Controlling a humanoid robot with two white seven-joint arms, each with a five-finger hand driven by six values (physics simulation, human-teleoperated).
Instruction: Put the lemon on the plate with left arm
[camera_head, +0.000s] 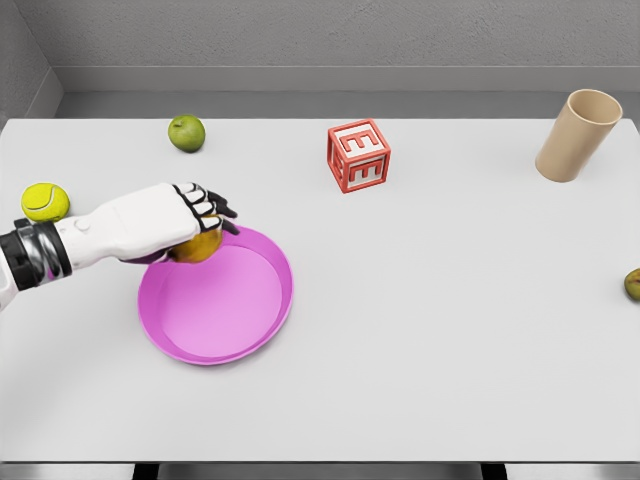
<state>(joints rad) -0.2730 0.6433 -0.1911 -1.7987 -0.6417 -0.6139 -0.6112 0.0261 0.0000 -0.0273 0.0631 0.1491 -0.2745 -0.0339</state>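
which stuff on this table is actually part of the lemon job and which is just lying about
In the job:
- lemon, held in the left robot hand
- pink plate

Lying about:
- green apple
- tennis ball
- red letter block
- tan cup
- partly visible object at right edge

a simulated test bench, not a lived-in room: i work at a plain white table (420, 330) set against bare grey walls (300, 35). unrelated props sit scattered on it, among them a red letter block (358, 155), a tan cup (578, 135), a tennis ball (45, 201) and a green apple (186, 132).
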